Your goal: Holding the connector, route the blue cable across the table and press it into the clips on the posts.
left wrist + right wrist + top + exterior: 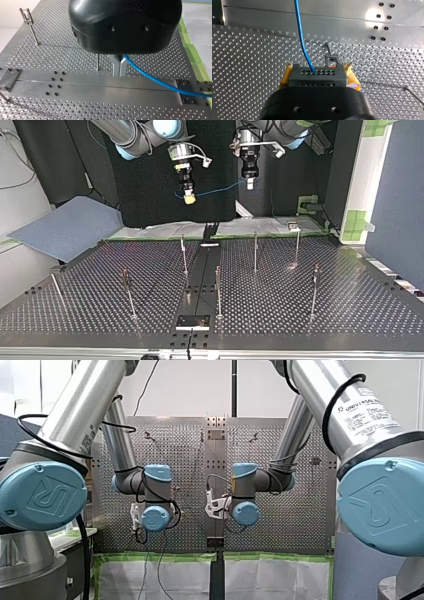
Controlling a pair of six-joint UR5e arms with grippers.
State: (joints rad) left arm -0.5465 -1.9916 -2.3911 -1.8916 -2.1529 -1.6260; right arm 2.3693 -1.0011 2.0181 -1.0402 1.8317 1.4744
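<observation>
Silver tube arms [80, 405], pale-blue joint caps [42, 495] — embossed logo, black cables [326, 417] looped alongside, printed label [367, 412] on one

A plain metal strip [201, 270] runs down the middle of the perforated table [340, 310]. In the top view a small dark plate [192, 322] sits at its near end, and pairs of black screws [55, 86] are set in it. Past the table's far edge in that view lie white sheets [165, 580] bordered with green tape [155, 556]. A grey-blue panel [65, 227] lies at the top view's left, and a black backdrop [150, 200] stands behind.
</observation>
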